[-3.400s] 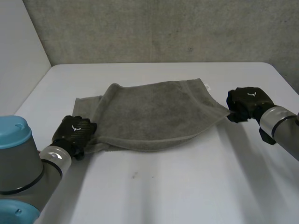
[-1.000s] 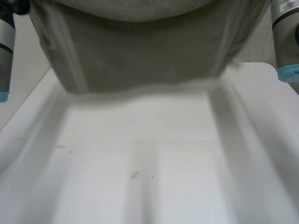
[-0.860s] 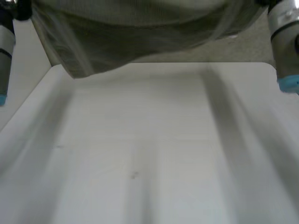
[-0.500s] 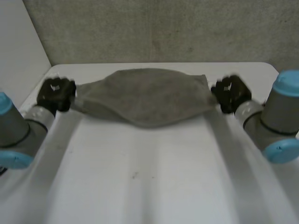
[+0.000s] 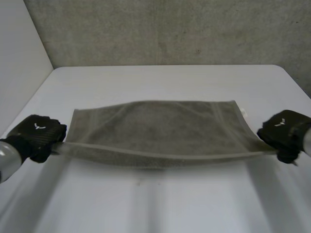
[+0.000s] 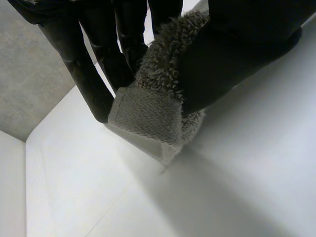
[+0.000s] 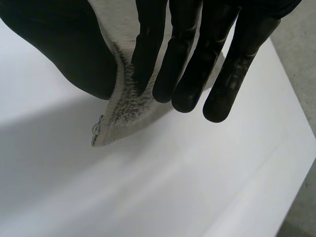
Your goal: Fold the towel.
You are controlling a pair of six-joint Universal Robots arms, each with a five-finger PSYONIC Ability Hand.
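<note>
This seems a robot lab: a plain white table (image 5: 160, 208) stands against a rough grey concrete wall (image 5: 170, 29), with a smooth white wall (image 5: 19, 68) beyond the black left hand (image 5: 36, 138).

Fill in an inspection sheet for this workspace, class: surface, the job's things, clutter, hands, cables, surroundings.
Surface: white table, bare apart from a small dark mark near the front.
Job's things: grey towel, stretched wide between the two hands, its near edge sagging in the middle; no fold made yet.
Clutter: nothing seen.
Hands: left hand pinches one near corner of the towel between thumb and fingers; right hand pinches the other near corner the same way.
Cables: nothing seen.
Surroundings: grey wall behind the table.
</note>
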